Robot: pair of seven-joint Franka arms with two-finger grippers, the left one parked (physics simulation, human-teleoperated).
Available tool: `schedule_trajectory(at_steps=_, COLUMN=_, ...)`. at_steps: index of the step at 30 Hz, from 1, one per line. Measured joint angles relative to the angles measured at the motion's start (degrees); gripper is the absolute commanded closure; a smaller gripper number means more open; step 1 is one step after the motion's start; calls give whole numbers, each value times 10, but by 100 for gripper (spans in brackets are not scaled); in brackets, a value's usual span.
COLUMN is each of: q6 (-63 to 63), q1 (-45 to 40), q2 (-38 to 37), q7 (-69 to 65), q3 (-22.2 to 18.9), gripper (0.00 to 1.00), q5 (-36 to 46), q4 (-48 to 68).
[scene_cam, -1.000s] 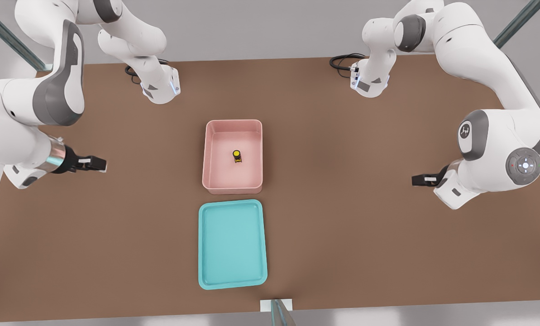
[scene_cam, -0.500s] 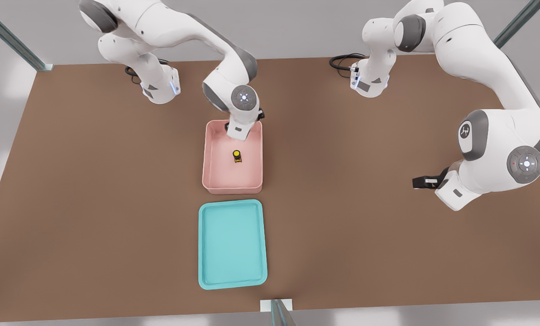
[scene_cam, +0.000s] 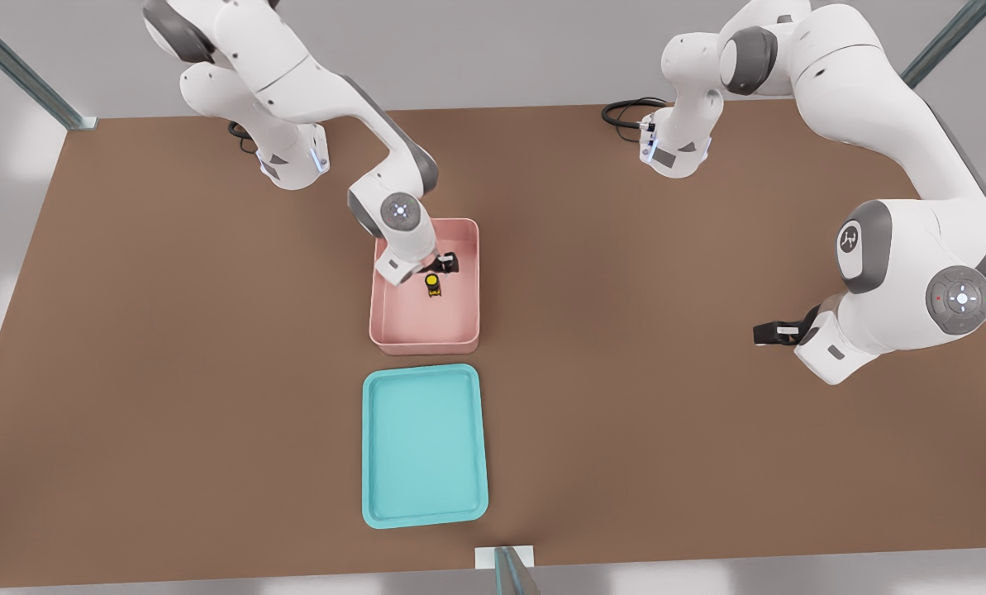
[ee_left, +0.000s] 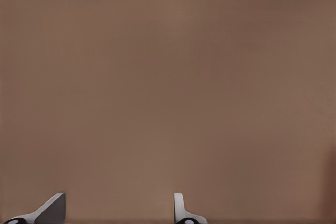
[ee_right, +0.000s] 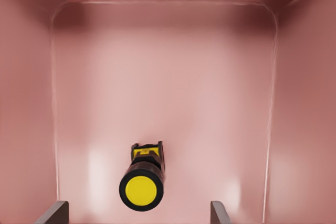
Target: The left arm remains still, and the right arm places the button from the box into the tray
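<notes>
The button (scene_cam: 432, 283) stands upright on the floor of the pink box (scene_cam: 387, 318), yellow cap up, near its middle. The box sits on a plain brown counter (scene_cam: 170, 372), just beside the turquoise tray (scene_cam: 425, 445); a pale grey wall runs behind. The right arm (scene_cam: 311, 91) reaches from the counter's far edge and bends down into the box, its jaws (ee_right: 132, 214) spread wide, one finger (ee_right: 52, 212) on each side of the button without touching it.
</notes>
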Motion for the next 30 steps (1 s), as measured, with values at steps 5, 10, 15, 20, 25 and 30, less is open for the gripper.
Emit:
schedule_trajectory(at_steps=5, q6=62, q1=6, q2=16, q7=28, q3=3, gripper=0, q5=-17, q4=-19)
schedule_trajectory(at_steps=10, q6=102, q1=8, q2=36, q7=48, q3=8, gripper=0, q5=-43, q4=-26)
schedule_trajectory(at_steps=15, q6=131, q1=4, q2=54, q7=63, q3=9, gripper=0, q5=-68, q4=-30)
schedule_trajectory(at_steps=20, q6=151, q1=2, q2=64, q7=75, q3=8, gripper=0, q5=-82, q4=-32)
schedule_trajectory(at_steps=25, q6=160, q1=2, q2=65, q7=82, q3=8, gripper=46, q5=-87, q4=-33)
schedule_trajectory(at_steps=30, q6=163, q1=-3, q2=62, q7=85, q3=6, gripper=61, q5=-88, q4=-32)
